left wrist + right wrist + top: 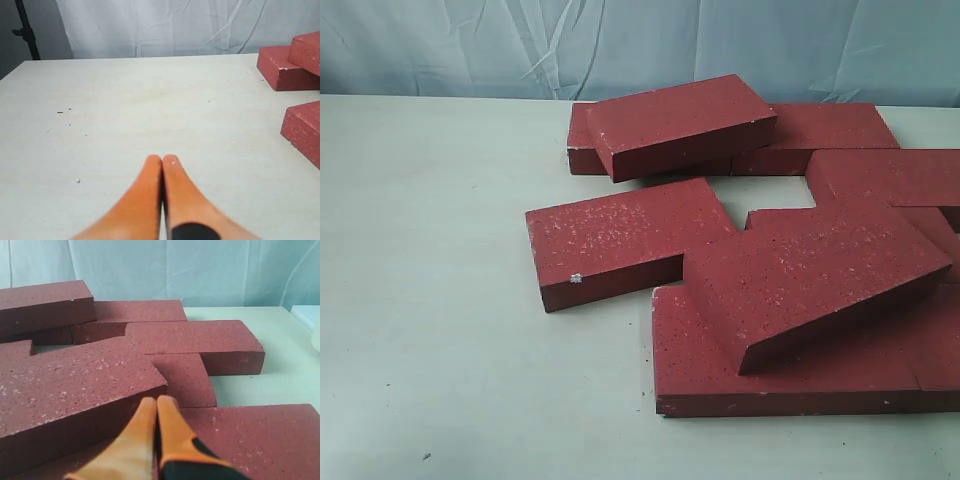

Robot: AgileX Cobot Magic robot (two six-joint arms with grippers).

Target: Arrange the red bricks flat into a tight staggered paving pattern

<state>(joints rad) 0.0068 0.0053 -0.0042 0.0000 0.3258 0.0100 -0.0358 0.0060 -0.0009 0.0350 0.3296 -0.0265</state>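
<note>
In the exterior view the red bricks lie loosely heaped on the right half of the table, with one tilted brick propped across its neighbours; neither gripper shows here. In the left wrist view the left gripper hangs over bare table, fingers pressed together, well apart from the bricks. In the right wrist view the right gripper, fingers likewise together, hangs well short of and above the bricks. The bricks look heavy, rigid and gritty, with chip-prone corners; best gripped across the narrow width, by the long side faces
</note>
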